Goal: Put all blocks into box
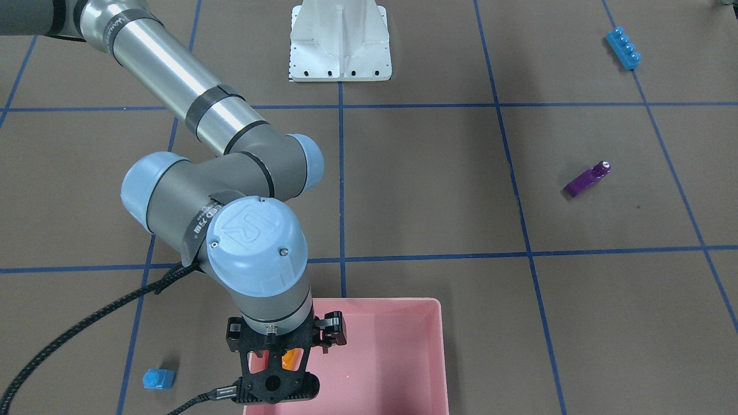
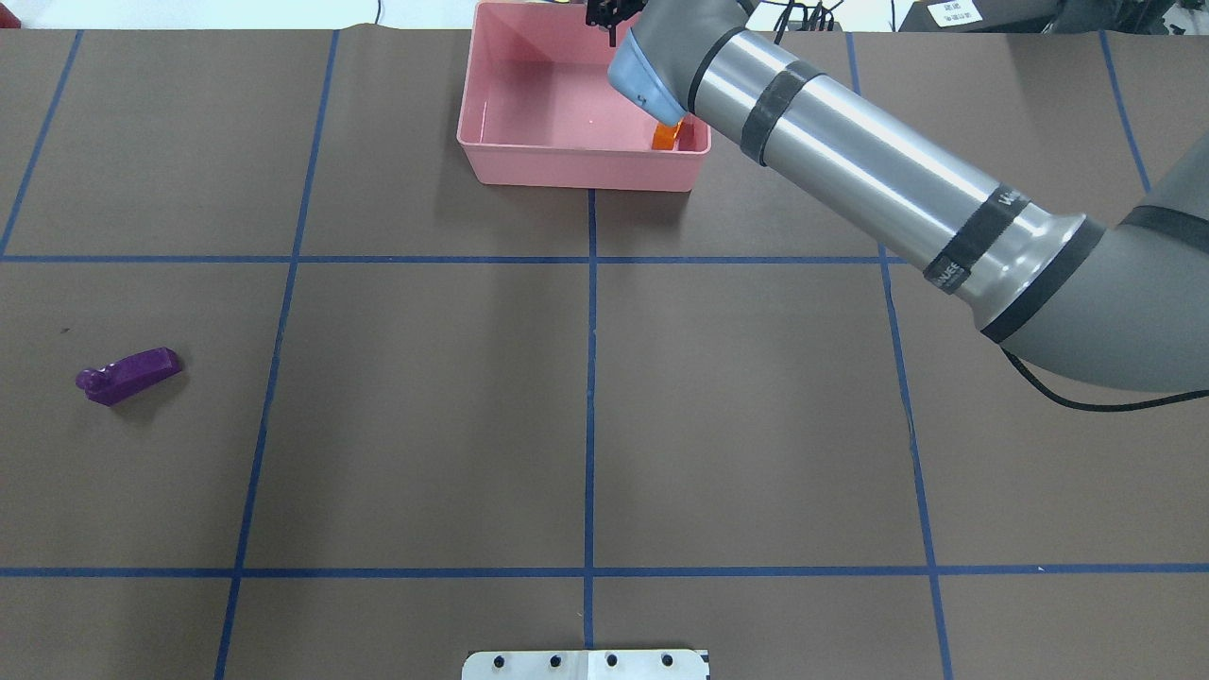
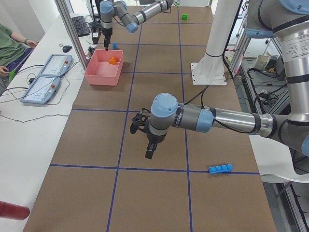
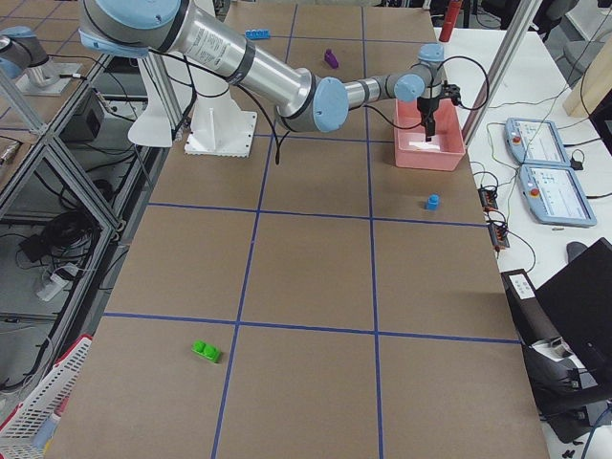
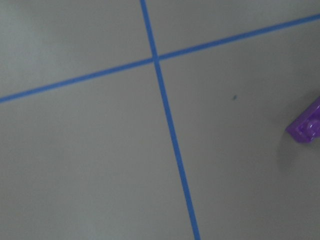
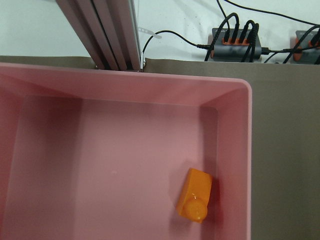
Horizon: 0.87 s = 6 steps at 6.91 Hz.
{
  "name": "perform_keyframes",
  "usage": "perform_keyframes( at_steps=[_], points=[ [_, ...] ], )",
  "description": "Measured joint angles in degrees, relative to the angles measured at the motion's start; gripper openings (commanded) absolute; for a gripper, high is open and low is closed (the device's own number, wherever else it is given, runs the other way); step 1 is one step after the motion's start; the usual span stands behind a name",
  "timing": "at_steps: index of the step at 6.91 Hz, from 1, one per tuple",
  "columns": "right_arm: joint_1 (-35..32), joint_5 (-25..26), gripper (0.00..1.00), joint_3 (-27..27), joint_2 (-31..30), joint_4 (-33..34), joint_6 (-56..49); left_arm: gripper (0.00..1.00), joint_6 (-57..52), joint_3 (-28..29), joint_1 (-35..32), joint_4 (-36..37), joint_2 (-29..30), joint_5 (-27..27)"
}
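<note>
The pink box stands at the table's far edge from the robot. An orange block lies on its floor near a corner, also in the overhead view. My right gripper hangs over the box above that block, open and empty. My left gripper hovers over the table near the purple block; I cannot tell if it is open. The purple block's end shows in the left wrist view. The long blue block, tiny blue block and green block lie on the table.
The white robot base stands at mid-table on the robot's side. The tiny blue block sits just outside the box. Power strips and an aluminium post stand past the box. A side table with tablets runs along that edge.
</note>
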State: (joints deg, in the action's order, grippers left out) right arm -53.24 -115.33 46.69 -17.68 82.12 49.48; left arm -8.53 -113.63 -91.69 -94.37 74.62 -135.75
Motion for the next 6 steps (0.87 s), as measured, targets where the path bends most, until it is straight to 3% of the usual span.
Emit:
perform_keyframes(
  at_steps=[2,4,6],
  points=[
    [-2.20,-2.21,1.00,16.47,-6.51,12.15,-3.12,1.00,-0.24,0.36,1.31,-3.82,0.44,-3.74],
    [-3.42,-2.96,1.00,34.67,-19.18,18.48,-6.87,1.00,1.82,0.57,8.64,-8.13,0.61,-6.72],
    [-4.00,-3.04,1.00,52.45,-33.71,22.69,-10.88,1.00,3.66,0.66,16.60,-11.97,0.56,-3.74]
  ],
)
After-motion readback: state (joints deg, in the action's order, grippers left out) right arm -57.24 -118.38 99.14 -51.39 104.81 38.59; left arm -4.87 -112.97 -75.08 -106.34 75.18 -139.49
